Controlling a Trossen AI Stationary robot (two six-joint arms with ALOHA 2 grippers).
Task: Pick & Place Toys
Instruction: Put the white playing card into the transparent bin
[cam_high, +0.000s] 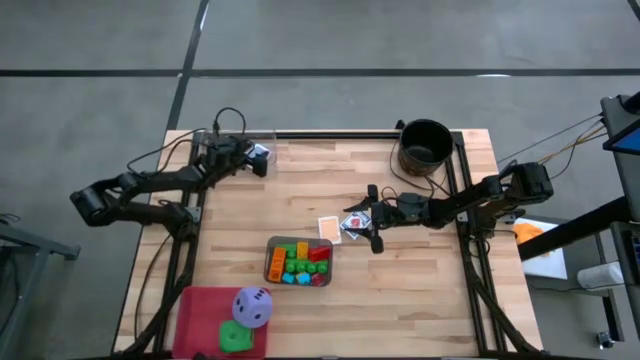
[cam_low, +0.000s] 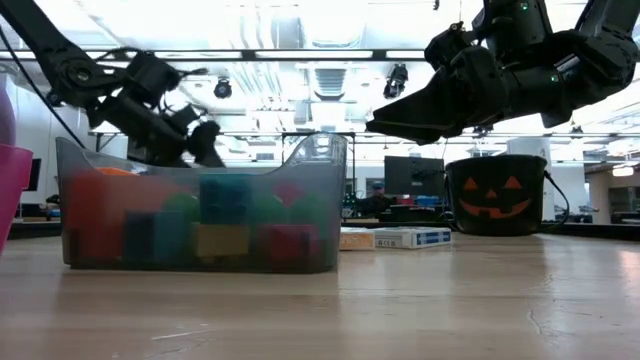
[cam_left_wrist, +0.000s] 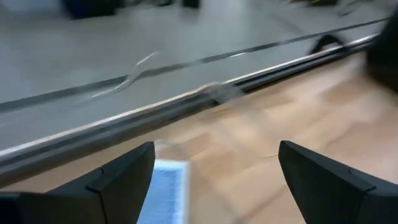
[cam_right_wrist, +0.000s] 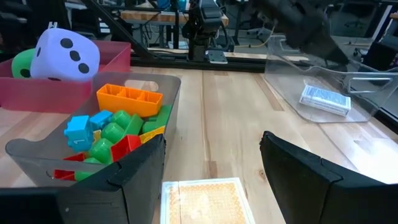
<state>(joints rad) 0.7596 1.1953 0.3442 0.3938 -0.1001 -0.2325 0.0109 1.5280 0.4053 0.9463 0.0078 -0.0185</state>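
Here the grey translucent plastic tray (cam_high: 275, 262) of bright blocks sits mid-table. The right gripper (cam_high: 374, 217), jaws parted and empty, hangs just beside the small flat orange-backed card (cam_high: 329, 227), far nearer than the left gripper (cam_high: 262, 160), also parted, at the far edge.

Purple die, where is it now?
High view: purple die sits in the pink bin at the table's near-left corner, beside the green die.
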